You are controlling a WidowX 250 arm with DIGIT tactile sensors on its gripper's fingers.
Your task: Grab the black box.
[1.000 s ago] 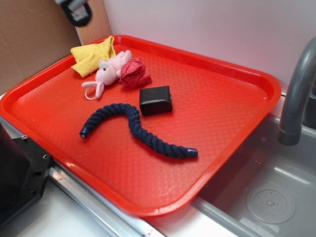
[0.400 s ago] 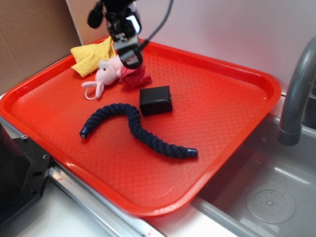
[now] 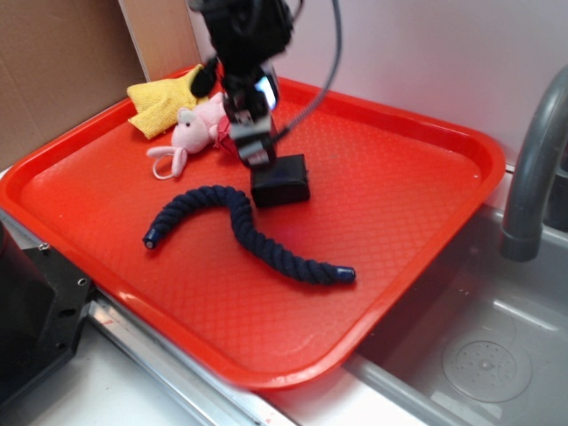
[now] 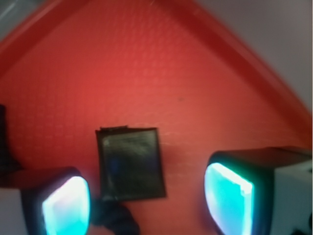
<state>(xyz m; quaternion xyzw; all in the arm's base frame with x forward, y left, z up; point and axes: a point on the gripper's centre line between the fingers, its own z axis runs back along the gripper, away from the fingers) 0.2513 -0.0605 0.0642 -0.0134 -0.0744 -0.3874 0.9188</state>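
Note:
The black box (image 3: 281, 181) lies flat near the middle of the red tray (image 3: 399, 204). My gripper (image 3: 252, 149) hangs just above the box's far left edge, jaws wide open and empty. In the wrist view the black box (image 4: 129, 163) lies below and between my two glowing pads (image 4: 66, 205), nearer the left one, and my gripper (image 4: 146, 203) holds nothing. The tray floor (image 4: 161, 73) fills the wrist view.
A dark-blue twisted rope (image 3: 240, 229) curls in front of the box; its end shows in the wrist view (image 4: 115, 220). A pink plush toy (image 3: 188, 133), a yellow cloth (image 3: 164, 100) and a red cloth lie at the tray's far left. A grey faucet (image 3: 532, 169) and sink stand right.
My arm has come in from the upper left and dropped toward the black box. The gripper moved from over the plush and red cloth to just above the box.

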